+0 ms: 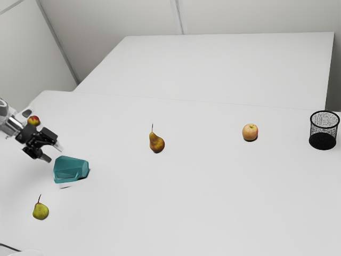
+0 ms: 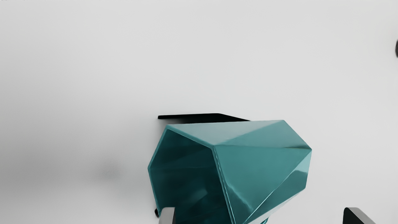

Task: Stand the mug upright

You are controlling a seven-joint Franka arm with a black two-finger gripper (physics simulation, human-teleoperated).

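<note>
A robot's black pincer [image 1: 54,154] hangs wide open above a white table [image 1: 186,213] at the exterior view's left, its two fingertips standing well apart. Just beside it, toward the lower left of that frame, a teal faceted mug [image 1: 70,169] lies on its side, not upright; the wrist view shows its open mouth toward one fingertip and a dark shadow on the smooth, pale surface alongside. A red-and-yellow fruit [image 1: 33,120] sits behind the arm at the exterior view's left edge, while a green pear [image 1: 40,211] rests at lower left, near a thin dark cord [image 1: 9,248] in the corner. A brown-red pear [image 1: 156,143] stands near the middle of the frame, a pale apple [image 1: 250,132] right of centre, and a black mesh bin [image 1: 324,130] upright at the right edge. A fine seam crosses the tabletop behind them, and the plain white expanse [image 1: 224,69] runs on to a straight far edge. Light grey walls [image 1: 106,21] close the room, meeting in a slanted corner at upper left, with a narrow upright strip [image 1: 178,16] at top centre.
</note>
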